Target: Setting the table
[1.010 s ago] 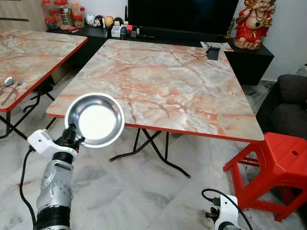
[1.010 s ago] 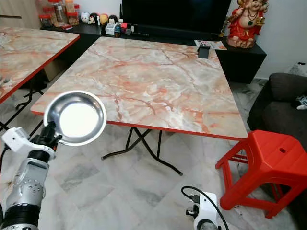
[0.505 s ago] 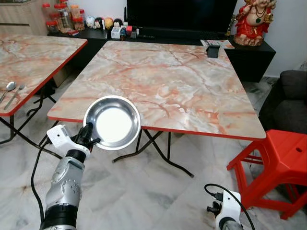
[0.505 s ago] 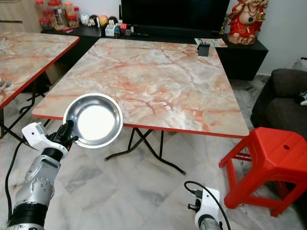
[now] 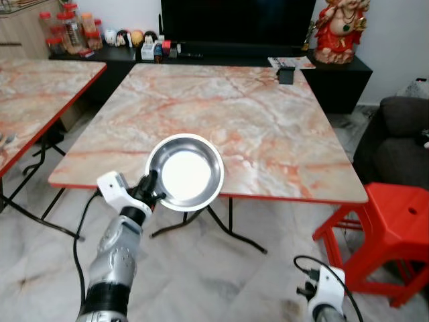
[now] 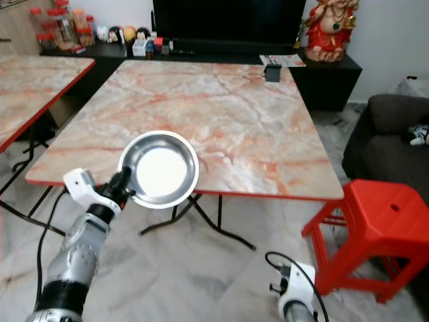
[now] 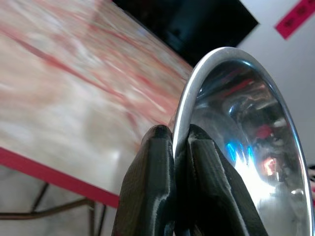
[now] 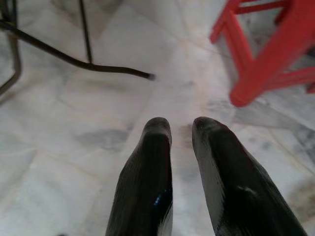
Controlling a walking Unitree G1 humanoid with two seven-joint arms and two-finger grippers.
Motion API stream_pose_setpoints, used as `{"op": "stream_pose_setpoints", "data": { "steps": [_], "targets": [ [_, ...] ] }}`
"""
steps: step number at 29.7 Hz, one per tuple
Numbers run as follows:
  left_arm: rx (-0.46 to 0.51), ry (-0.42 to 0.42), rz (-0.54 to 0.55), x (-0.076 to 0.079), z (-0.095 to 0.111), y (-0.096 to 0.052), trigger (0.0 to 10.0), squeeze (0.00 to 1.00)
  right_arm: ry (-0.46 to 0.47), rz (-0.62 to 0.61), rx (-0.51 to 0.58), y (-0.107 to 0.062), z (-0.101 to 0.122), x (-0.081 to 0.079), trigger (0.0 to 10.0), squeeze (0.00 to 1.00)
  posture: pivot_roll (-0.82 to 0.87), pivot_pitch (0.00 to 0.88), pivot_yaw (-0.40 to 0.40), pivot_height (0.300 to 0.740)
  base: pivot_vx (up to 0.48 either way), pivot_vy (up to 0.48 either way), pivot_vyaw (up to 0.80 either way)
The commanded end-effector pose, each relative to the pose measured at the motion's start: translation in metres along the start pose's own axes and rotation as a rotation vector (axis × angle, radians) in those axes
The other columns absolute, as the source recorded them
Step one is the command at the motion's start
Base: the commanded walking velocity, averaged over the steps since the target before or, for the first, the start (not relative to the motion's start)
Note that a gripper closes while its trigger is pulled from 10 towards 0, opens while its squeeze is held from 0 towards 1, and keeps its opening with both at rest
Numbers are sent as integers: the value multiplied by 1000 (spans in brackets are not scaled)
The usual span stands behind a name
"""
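Since a second ago the steel plate (image 5: 186, 172) has come forward and to the right with the left arm: then it already overlapped the marble table's (image 5: 268, 127) near red edge, and now it still overlaps that edge, its far half over the tabletop. The whole view has shifted too, so part of that change belongs to the camera. The left gripper (image 7: 173, 140) is clamped on the plate's rim at the side nearest the robot, one black finger on the underside and one inside the bowl, as the left wrist view shows close up. The plate is round, so it has no long axis to speak of; its open face points up and toward the head camera, and it extends away from the fingertips toward the table. The left forearm rises from low in the view, angled up and to the right, the wrist bent so the fingers point at the table. The right gripper (image 8: 179, 130) hangs low beside the robot, aimed at the marble floor (image 8: 74, 147), its two fingers slightly apart and holding nothing; a red stool (image 5: 389, 228) stands ahead of it, to the right of the table.
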State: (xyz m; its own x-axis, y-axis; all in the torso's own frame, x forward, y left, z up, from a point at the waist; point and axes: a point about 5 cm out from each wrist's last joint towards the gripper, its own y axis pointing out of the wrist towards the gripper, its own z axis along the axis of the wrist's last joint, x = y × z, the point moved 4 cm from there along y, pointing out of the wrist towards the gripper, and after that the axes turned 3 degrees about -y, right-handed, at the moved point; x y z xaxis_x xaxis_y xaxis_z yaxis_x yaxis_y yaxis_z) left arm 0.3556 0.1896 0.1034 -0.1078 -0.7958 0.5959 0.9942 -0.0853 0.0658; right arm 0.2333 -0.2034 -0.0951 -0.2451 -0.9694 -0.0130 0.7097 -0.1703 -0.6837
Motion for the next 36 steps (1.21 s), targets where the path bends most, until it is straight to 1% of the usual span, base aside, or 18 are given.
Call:
{"op": "stream_pose_setpoints", "data": {
  "steps": [1, 6, 10, 11, 12, 15, 17, 18, 24, 26, 28, 29, 36],
  "targets": [
    [14, 3, -33, 10, 4, 5, 10000, 0, -10, -17, -2, -1, -1, 7, 10000, 0, 8, 0, -26, 740, 345, 0, 0],
    [18, -1, -30, 10, 5, 5, 10000, 0, -27, -9, -19, -1, -4, 5, 10000, 0, 6, 0, -26, 740, 346, 0, 0],
    [18, -5, -37, 12, 5, 6, 10000, 0, -65, 1, -48, -2, -11, 5, 10000, 0, 4, 0, -25, 740, 346, 0, 0],
    [20, -7, -38, 13, 5, 7, 10000, 0, -71, 1, -61, -3, -15, 5, 10000, 0, 3, 0, -27, 740, 345, 0, 0],
    [24, -12, -38, 13, 5, 7, 10000, 0, -98, 0, -104, -5, -23, 7, 10000, 0, 3, 0, -27, 740, 345, 0, 0],
    [33, -23, -39, 14, 7, 8, 10000, 0, -120, 9, -114, -7, -29, 8, 10000, 0, 1, 0, -27, 740, 347, 0, 0],
    [37, -24, -47, 16, 8, 9, 10000, 0, -162, 8, -141, -10, -38, 12, 10000, 0, 1, 0, -27, 740, 345, 0, 0],
    [38, -25, -51, 18, 9, 10, 10000, 0, -154, 4, -153, -12, -42, 14, 10000, 0, -2, 0, -26, 740, 345, 0, 0],
    [44, -34, -55, 19, 11, 12, 10000, 0, -173, 17, -169, -13, -47, 14, 10000, 0, -8, 0, -22, 740, 346, 0, 0],
    [47, -38, -62, 22, 12, 15, 10000, 0, -186, 32, -176, -14, -49, 12, 10000, 0, -9, 0, -18, 740, 347, 0, 0],
    [49, -39, -63, 23, 13, 15, 10000, 0, -190, 37, -173, -14, -49, 11, 10000, 0, -9, 0, -17, 740, 349, 0, 0],
    [63, -49, -60, 23, 16, 16, 10000, 0, -208, 52, -171, -14, -49, 8, 10000, 0, -10, 0, -16, 740, 349, 0, 0],
    [104, -74, -12, 14, 26, 16, 10000, 0, -204, 59, -172, -14, -50, 7, 10000, 0, -2, 0, -18, 740, 344, 0, 0]
  ]
}}
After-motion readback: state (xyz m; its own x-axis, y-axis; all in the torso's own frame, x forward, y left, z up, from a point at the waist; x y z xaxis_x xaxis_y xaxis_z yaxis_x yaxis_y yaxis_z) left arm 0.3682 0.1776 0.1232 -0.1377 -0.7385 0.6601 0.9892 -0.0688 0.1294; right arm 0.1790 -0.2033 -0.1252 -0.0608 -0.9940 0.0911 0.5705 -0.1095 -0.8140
